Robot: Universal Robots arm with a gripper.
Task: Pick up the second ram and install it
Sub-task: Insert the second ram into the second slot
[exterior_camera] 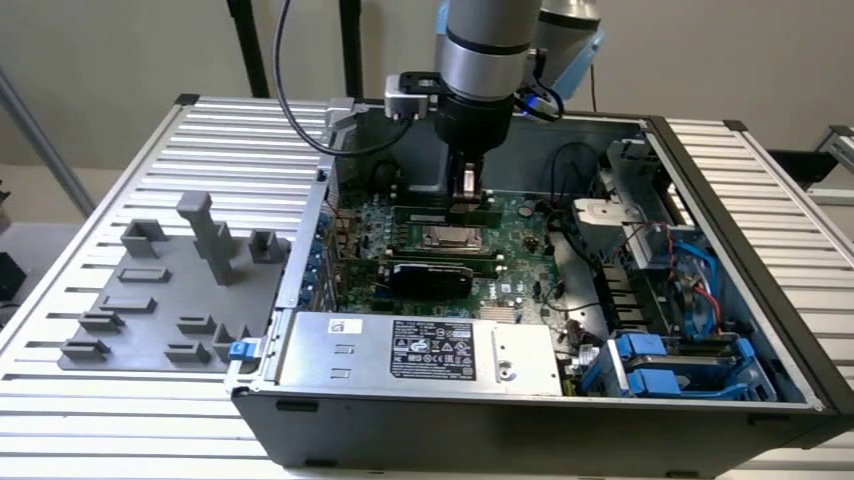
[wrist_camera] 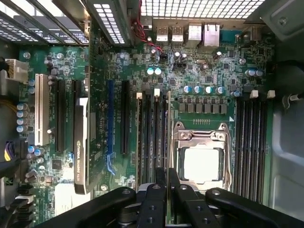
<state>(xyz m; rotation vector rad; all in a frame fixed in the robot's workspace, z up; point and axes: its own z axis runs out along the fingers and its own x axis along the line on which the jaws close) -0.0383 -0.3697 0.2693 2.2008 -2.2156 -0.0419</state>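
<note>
My gripper (exterior_camera: pixel 466 200) reaches down into the open computer case, just behind the square CPU socket (exterior_camera: pixel 447 238). Its fingers are shut on the second ram (exterior_camera: pixel 424 213), a thin green stick lying level along the memory slots under the fingertips. In the wrist view the ram (wrist_camera: pixel 169 128) is seen edge-on as a thin pale line. It runs away from the closed black fingers (wrist_camera: pixel 156 190) over the slot nearest the CPU socket (wrist_camera: pixel 202 161). My gripper (wrist_camera: pixel 167 175) sits directly above that slot. How deep the stick sits in the slot is hidden.
A black-topped graphics card (exterior_camera: pixel 427 275) (wrist_camera: pixel 81 142) crosses the motherboard in front of the socket. The power supply (exterior_camera: pixel 400 345) fills the case front, with blue drive bays (exterior_camera: pixel 667 365) at the exterior view's right. A grey tray (exterior_camera: pixel 174 290) of blocks lies outside the case at the left.
</note>
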